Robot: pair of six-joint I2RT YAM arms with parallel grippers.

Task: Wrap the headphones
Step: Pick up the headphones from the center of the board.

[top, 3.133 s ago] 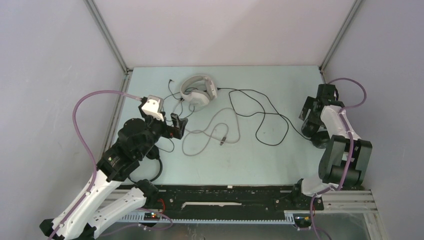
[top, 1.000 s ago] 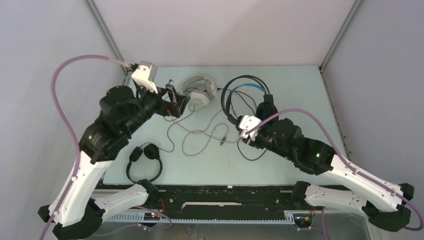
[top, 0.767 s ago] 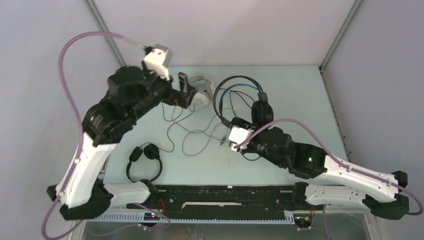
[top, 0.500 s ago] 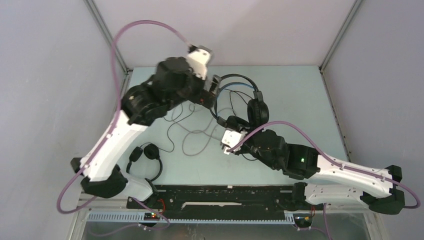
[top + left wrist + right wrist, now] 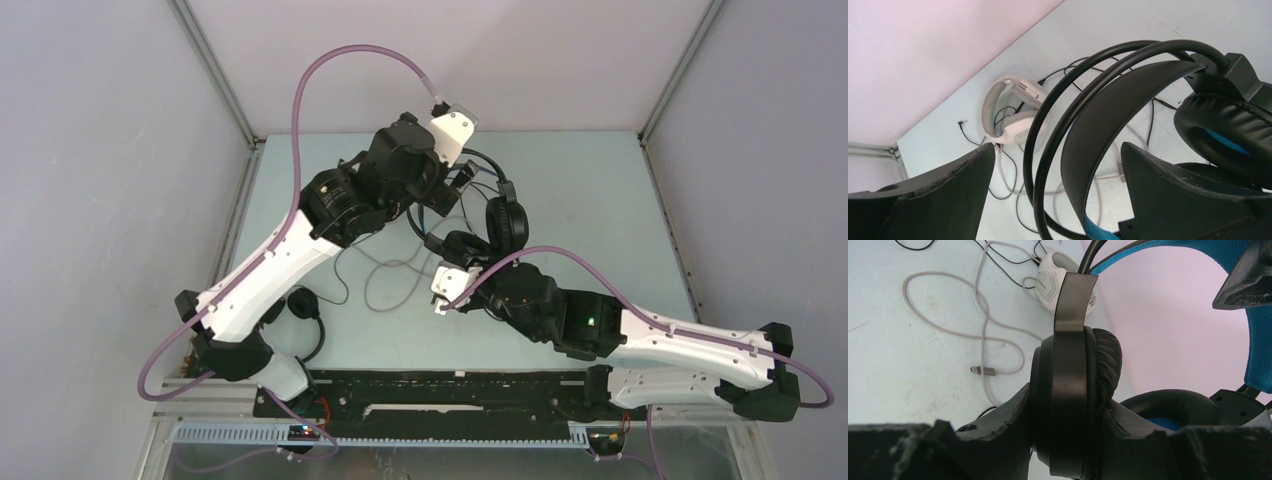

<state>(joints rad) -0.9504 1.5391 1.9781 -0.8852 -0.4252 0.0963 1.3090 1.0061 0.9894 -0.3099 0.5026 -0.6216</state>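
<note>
Pale table [image 5: 600, 220]: black headphones' [image 5: 507, 222] ear cup [image 5: 1068, 365] is clamped by right gripper [image 5: 1068, 410]; headband [image 5: 1098, 125] is straddled by spread-fingered left gripper [image 5: 1058, 150]. Slim pair [image 5: 300, 312], 8 o'clock, is half hidden.

bulky headphones [image 5: 505, 222] centre, slim pair [image 5: 302, 303] near-left (apart)

To the right of the black headphones [image 5: 505, 225], the table [image 5: 610, 200] lies bare as far as the right wall, leaving an open way in. To their left, the left arm [image 5: 300, 240] crosses the table on a slant and bars that side. Beyond it lie the white headphones [image 5: 1013, 117], and loops of grey cable [image 5: 982, 371] are strewn over the surface there. Nearer than the black headphones, the right arm [image 5: 600, 330] blocks the approach. The small black headphones [image 5: 300, 310] sit to their near left, partly under the left arm.
</note>
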